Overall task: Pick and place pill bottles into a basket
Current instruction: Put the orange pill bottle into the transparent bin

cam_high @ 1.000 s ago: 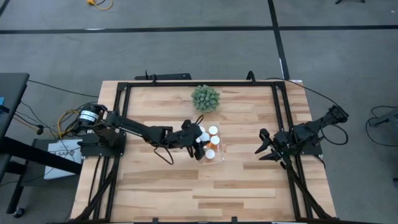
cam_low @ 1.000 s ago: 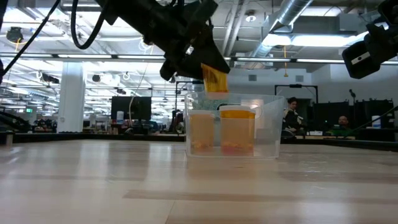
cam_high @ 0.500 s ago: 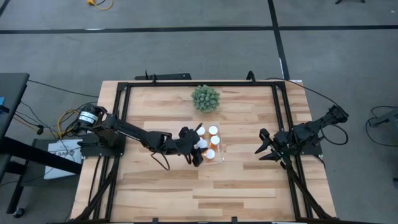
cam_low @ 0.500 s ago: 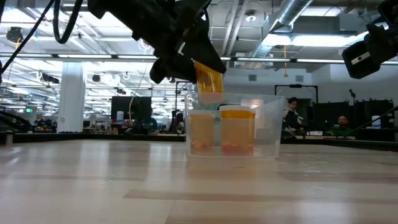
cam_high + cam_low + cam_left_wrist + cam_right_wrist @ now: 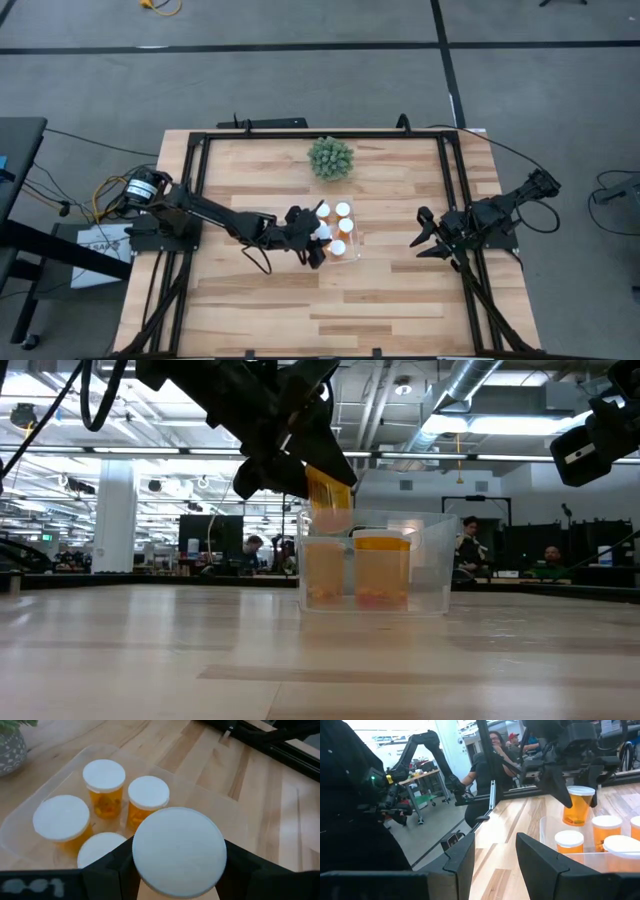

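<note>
The clear basket (image 5: pixel 340 232) stands mid-table and holds several amber pill bottles with white caps (image 5: pixel 104 774), upright on their bases. It also shows in the low view (image 5: pixel 420 565). My left gripper (image 5: pixel 318 244) reaches in from the table's left and is shut on one more pill bottle (image 5: pixel 328 498) above the basket's near left part. That bottle's white cap (image 5: pixel 179 851) shows large in the left wrist view. My right gripper (image 5: pixel 423 240) waits open and empty near the table's right edge, and shows open in its own wrist view (image 5: pixel 495 855). My left gripper pinches the pill bottle between its two fingers (image 5: pixel 112 867), one on each side just under the cap's rim (image 5: pixel 145 870). It comes slanting down from the table's left. The bottle hangs clear and tilted, cap up, with its lower end (image 5: pixel 332 525) at about the height of the basket's rim.
A green spiky plant ball (image 5: pixel 330 157) stands just beyond the basket toward the far edge. A black frame (image 5: pixel 320 133) runs round the tabletop. Bare wood lies near and to both sides of the basket. People are in the room behind the table.
My left gripper, still shut on the pill bottle, has moved a little toward the table's near edge and downward. The bottle has come lower, close to the basket's rim.
</note>
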`<state>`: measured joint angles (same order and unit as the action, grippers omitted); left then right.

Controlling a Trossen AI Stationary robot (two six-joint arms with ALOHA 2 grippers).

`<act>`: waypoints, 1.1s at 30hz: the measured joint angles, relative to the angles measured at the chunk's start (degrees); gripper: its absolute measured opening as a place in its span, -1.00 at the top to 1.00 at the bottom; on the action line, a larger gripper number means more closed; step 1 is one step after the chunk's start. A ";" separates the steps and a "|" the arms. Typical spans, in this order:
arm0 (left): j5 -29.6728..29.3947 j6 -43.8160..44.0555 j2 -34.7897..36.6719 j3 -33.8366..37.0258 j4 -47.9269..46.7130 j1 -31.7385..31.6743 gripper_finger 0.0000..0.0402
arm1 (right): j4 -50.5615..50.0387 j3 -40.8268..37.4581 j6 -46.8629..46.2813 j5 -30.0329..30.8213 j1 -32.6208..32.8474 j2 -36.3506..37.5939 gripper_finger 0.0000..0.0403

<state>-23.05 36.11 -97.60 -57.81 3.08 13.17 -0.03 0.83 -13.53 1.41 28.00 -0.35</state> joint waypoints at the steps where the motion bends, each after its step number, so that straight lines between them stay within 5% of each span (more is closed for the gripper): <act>1: 0.00 0.33 0.00 0.00 -0.03 0.07 0.10 | 0.00 -0.01 0.01 0.00 0.01 0.00 0.33; 14: 4.37 3.75 -8.32 -0.06 4.23 1.09 0.10 | 0.00 0.00 -0.01 0.00 0.01 0.01 0.33; 33: 1.51 0.95 -8.37 -0.06 3.67 0.80 0.10 | 0.00 -0.01 0.02 0.00 0.01 0.00 0.33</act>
<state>-21.54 37.06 -105.97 -57.87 6.75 13.98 -0.03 0.82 -13.52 1.41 28.01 -0.35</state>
